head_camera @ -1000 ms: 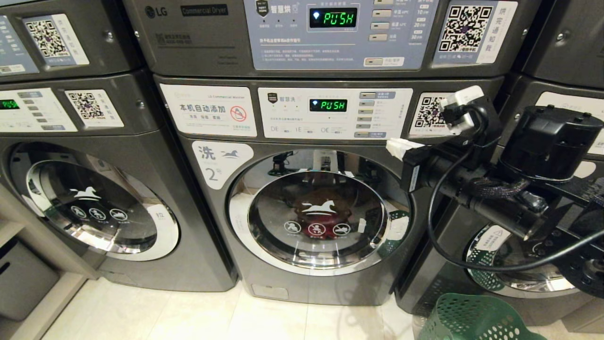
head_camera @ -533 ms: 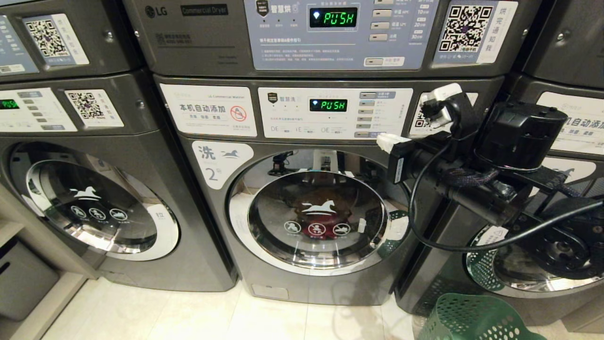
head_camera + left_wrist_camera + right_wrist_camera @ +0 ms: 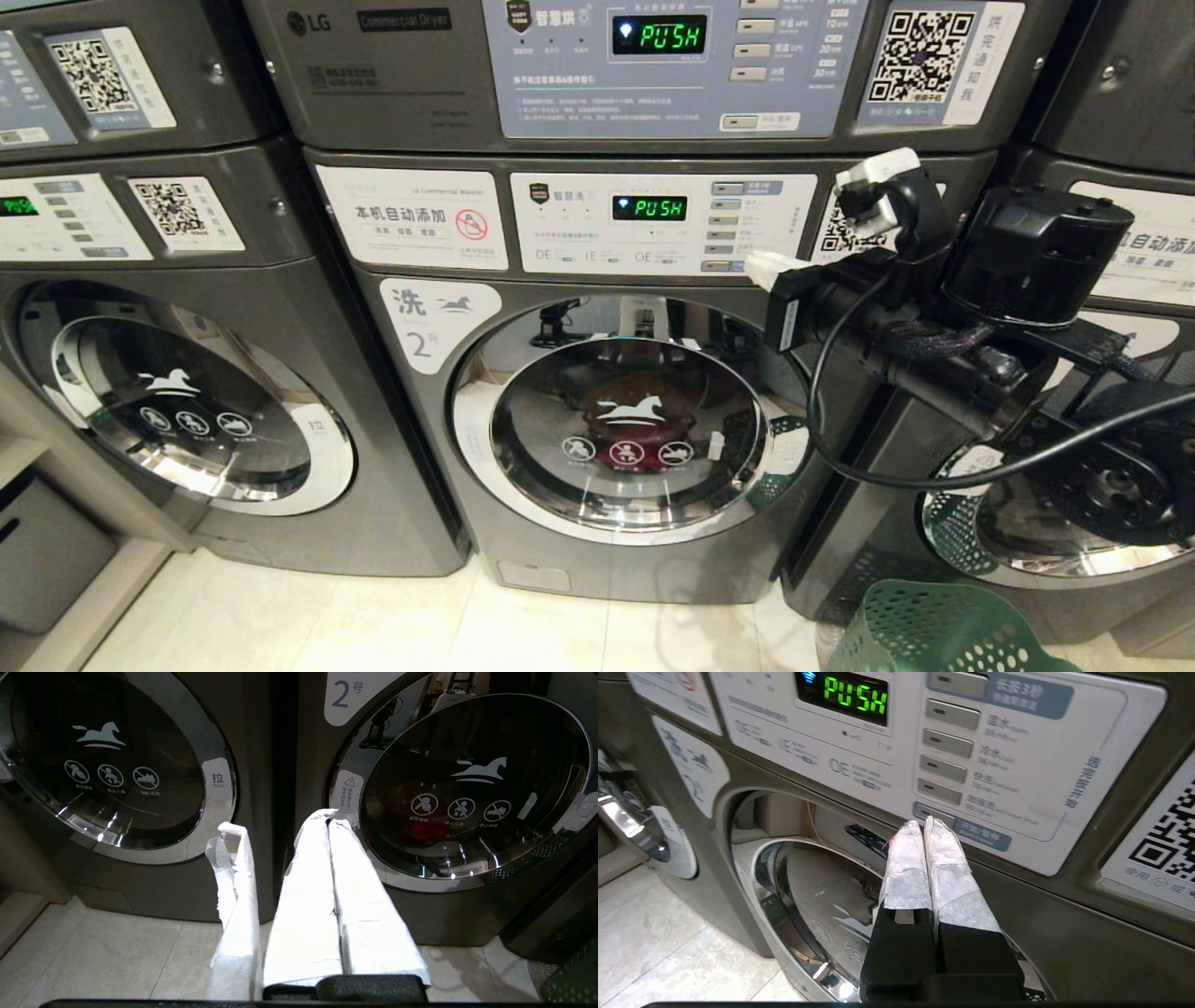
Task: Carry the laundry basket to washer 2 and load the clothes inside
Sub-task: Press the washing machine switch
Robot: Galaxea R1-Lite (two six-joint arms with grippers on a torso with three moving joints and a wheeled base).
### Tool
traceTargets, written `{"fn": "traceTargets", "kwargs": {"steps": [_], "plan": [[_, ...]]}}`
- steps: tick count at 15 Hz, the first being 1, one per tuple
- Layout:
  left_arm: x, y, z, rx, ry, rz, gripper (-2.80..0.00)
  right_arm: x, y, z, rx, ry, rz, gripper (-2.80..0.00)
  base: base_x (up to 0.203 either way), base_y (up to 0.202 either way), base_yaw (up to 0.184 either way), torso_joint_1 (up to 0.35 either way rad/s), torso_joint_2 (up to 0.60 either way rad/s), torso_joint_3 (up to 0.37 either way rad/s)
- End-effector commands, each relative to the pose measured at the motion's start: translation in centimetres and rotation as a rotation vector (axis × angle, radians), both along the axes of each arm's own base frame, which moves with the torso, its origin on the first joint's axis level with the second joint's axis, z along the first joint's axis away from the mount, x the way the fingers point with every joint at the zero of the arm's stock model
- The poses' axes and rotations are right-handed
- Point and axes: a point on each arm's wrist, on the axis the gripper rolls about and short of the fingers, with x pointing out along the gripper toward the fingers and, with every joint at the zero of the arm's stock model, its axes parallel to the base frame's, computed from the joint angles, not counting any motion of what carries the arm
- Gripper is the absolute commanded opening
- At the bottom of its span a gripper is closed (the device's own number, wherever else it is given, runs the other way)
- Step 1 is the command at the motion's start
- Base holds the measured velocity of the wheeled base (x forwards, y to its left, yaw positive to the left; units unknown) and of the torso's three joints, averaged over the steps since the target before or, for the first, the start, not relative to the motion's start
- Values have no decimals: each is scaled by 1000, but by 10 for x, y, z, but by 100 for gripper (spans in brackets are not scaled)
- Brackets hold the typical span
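Only the upper rim of the laundry basket (image 3: pixel 943 630) is seen, the rest being cut off by the lower edge of the head view, and a corner of it (image 3: pixel 572 975) is caught in the left wrist view. The clothes (image 3: pixel 635 425) are made out only as a dim red shape behind the glass of washer 2 (image 3: pixel 611 420). The washer on the right (image 3: pixel 1027 523) is largely covered by the right arm, and the small print beside the buttons (image 3: pixel 1004 784) is blurred.
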Motion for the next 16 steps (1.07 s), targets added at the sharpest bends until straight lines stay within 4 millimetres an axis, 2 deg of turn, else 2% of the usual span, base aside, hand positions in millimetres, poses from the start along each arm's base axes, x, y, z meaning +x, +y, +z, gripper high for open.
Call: {"fn": "traceTargets", "kwargs": {"steps": [1,8,12,16], "plan": [[3,0,-11,0,39,0,-280,-11,2,8,20,-22,25,-280,0,0,0,0,0,0],[3,0,-11,0,39,0,-280,-20,-1,6,10,10,32,-280,0,0,0,0,0,0],[3,0,-11,0,39,0,-280,-35,-14,-1,-31,62,4,-280,0,0,0,0,0,0],[3,0,-11,4,38,0,-280,-32,-11,1,-28,59,8,-280,0,0,0,0,0,0]]}}
